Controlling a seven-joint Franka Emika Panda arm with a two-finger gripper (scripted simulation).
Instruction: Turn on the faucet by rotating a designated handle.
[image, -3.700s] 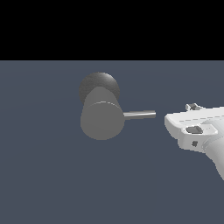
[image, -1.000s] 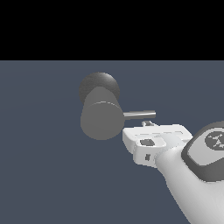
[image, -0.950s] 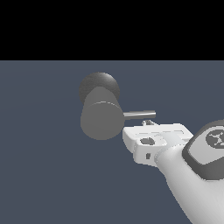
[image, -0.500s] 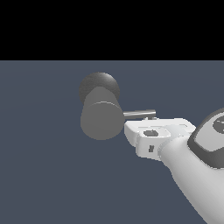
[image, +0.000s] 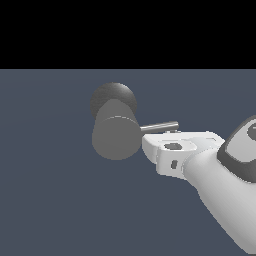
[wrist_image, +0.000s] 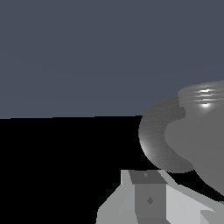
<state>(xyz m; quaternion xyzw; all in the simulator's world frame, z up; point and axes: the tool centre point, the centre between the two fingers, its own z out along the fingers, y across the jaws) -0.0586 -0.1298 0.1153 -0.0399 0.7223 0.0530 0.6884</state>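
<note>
The white robot arm (image: 225, 195) fills the lower corner on the exterior view's right, reaching in at a slant so that its wrist arrives level with the fixture rather than from above. That angle looks chosen to bring the hand in alongside the rod, where a sideways push would swing it.

Next in size is the faucet (image: 116, 136), a thick matte grey cylinder pointing toward the exterior camera, with its darker round base (image: 114, 98) behind it. It sits on the plain blue-grey floor, near the middle of the scene.

The claw (image: 159, 146) comes up right beside the cylinder's flank, on the exterior view's right. Its fingertips are hidden behind the white housing, so I cannot tell whether it is open or closed.

Smallest is the handle (image: 160, 127), a thin shiny rod jutting from the cylinder toward the exterior view's right. It runs just above the claw's housing, seemingly touching or nearly so. The wrist view shows the cylinder's curved side close by, not the rod.
</note>
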